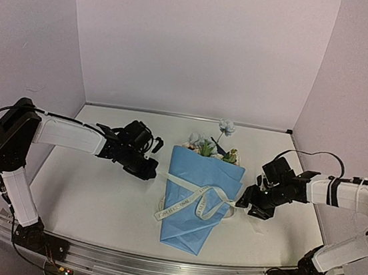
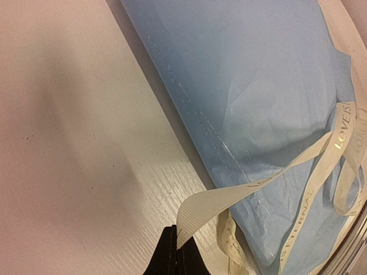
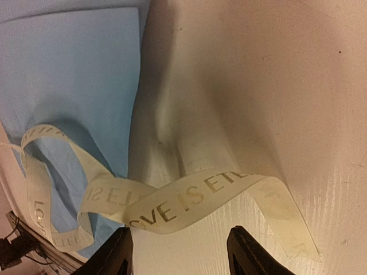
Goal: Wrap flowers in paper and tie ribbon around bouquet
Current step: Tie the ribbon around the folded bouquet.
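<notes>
The bouquet (image 1: pixel 197 206) lies mid-table, a blue paper (image 2: pixel 246 86) cone with its tip toward the near edge. Pale flowers (image 1: pixel 211 144) and green leaves stick out of its far, wide end. A cream lettered ribbon (image 1: pixel 197 203) loops loosely across the cone. My left gripper (image 2: pixel 176 247) is shut on one ribbon (image 2: pixel 241 192) end beside the cone's left edge (image 1: pixel 155 170). My right gripper (image 1: pixel 247 203) sits at the cone's right side, jaws open. The other ribbon (image 3: pixel 189 200) end arches just ahead of its spread fingertips (image 3: pixel 119 252), ungripped. The paper (image 3: pixel 69 74) fills the upper left of the right wrist view.
White table (image 1: pixel 90 193) with lilac walls on three sides. A metal rail (image 1: pixel 154 268) runs along the near edge with both arm bases on it. A cable (image 1: pixel 316 155) arcs over the right arm.
</notes>
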Available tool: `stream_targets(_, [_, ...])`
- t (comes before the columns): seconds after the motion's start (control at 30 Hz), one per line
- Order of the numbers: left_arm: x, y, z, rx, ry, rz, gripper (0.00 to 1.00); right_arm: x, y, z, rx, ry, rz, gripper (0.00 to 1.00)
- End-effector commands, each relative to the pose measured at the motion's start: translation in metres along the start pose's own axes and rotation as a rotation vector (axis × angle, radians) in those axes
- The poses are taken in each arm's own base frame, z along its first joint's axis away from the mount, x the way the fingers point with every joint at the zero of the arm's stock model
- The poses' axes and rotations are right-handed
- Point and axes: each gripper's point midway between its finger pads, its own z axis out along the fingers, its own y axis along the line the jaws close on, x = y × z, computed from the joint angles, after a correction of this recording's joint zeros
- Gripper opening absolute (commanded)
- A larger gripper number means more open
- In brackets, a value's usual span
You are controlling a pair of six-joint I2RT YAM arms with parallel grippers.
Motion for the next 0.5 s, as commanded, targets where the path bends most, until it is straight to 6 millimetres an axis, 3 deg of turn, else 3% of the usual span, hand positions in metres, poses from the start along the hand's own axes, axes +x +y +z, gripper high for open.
stream_targets(0.0, [-0.025,-0.01,-0.018,0.026,-0.068,0.015,0.0,-0.026,0.001,-0.001,-0.028,-0.155,0.159,0.57])
stream_targets(0.13, [-0.024,-0.011,-0.018,0.031,-0.067,0.014,0.0,-0.032,-0.009,-0.006,0.0,-0.223,0.196,0.57])
stream_targets(0.47, [-0.024,-0.012,-0.018,0.041,-0.064,0.017,0.0,-0.039,-0.004,-0.004,-0.036,-0.265,0.282,0.54])
